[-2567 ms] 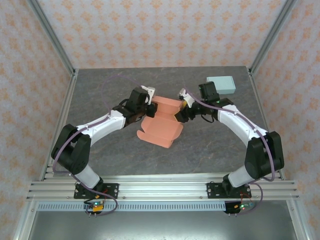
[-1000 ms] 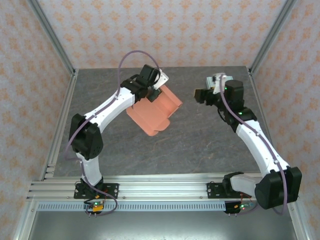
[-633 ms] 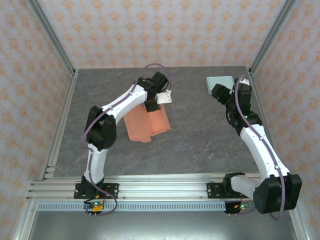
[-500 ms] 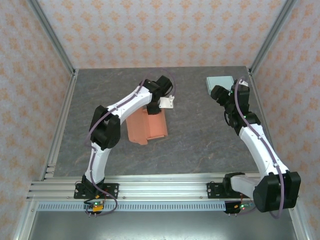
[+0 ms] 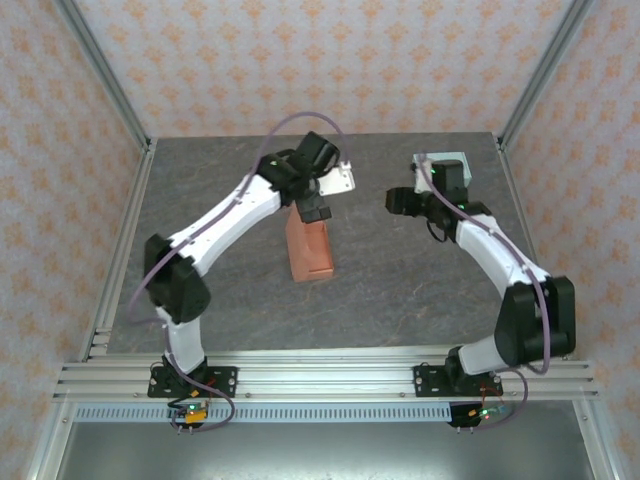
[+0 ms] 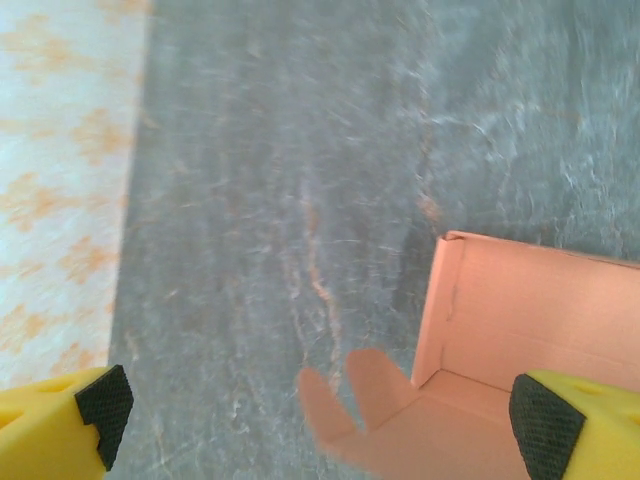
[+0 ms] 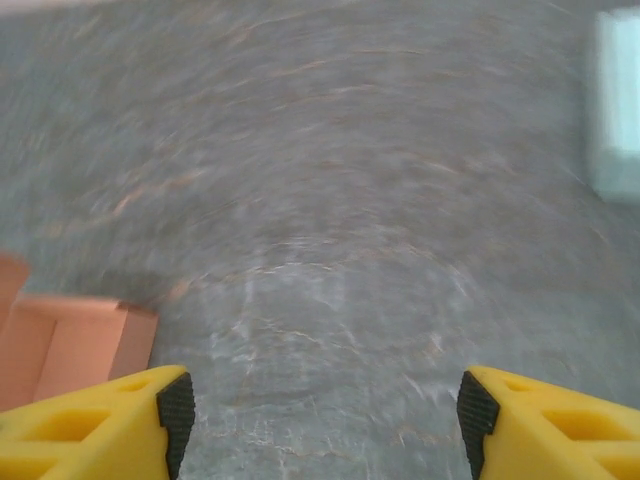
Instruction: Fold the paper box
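Two arms work over a grey stone-look tabletop [image 5: 220, 290], with one salmon box [image 5: 308, 248] roughly in the middle of it. From the top view the box stands on the tabletop as a narrow, tall shape, and its flaps are hard to make out from up there. The left arm [image 5: 225, 220] reaches over the box's far end, wrist right above its top edge.

The left jaws are wide open. In the left wrist view the two black pads [image 6: 103, 402] sit in opposite bottom corners. The box's open inside and a pair of rounded tabs [image 6: 345, 400] lie between them, much closer to the pad at the picture's right. Can't tell if that pad touches the card, but nothing is squeezed.

The right jaws are open too, with just bare tabletop between them. The right wrist view is pretty blurry: a corner of the box peeks in at lower left and a pale block [image 7: 615, 100] sits at the right edge. From above, the right arm [image 5: 490, 250] is well apart from the box, its wrist just in front of that pale block near the tabletop's far right corner.
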### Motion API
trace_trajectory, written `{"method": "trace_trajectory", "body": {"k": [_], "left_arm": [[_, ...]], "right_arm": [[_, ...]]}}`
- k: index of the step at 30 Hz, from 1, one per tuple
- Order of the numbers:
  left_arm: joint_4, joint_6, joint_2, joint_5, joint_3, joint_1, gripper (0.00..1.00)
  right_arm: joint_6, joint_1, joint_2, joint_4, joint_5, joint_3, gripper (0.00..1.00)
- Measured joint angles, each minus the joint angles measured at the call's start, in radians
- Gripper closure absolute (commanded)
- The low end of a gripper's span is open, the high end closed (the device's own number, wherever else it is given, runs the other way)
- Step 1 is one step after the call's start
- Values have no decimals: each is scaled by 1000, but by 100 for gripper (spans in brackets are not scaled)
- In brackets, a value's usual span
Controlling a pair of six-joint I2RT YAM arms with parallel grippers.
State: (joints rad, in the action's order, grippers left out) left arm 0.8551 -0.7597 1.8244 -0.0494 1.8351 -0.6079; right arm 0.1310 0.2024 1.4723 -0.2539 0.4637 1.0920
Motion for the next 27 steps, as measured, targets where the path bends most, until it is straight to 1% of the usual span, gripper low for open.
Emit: {"method": "trace_trajectory", "body": {"k": [2,4,6,9,11,13,15,19,20,23,25,27], "left_arm": [[-36,113,-91,10,-47,23,0],[-72,261,-173,52,-99,76,0],[-131,438,-262,132,-190,169,0],[-200,659,-360,235,-341,293,0],[-212,771,-397,269,-415,335,0],[-217,883,-421,289,-470,359,0],[-218,991,-437,317,-514,390,0],[-272,1145,-468,414,-619,483,0],[-282,1173,-474,426,-645,499,0],[-282,1221,-478,435,-680,510,0],[-281,1234,-479,435,-680,510,3],[-281,1235,-480,435,-680,510,8]], "right_arm": [[133,57,77,-41,37,95,35],[262,103,152,-77,82,181,36],[399,138,230,-122,134,255,38],[603,171,333,-189,212,326,38],[713,196,394,-228,237,362,38],[798,229,462,-258,235,414,38],[877,267,541,-292,216,489,41],[975,324,647,-328,175,596,43],[992,336,664,-334,164,612,45],[1025,366,704,-357,121,658,54],[1039,385,741,-360,83,699,60],[1046,401,768,-359,53,720,69]]}}
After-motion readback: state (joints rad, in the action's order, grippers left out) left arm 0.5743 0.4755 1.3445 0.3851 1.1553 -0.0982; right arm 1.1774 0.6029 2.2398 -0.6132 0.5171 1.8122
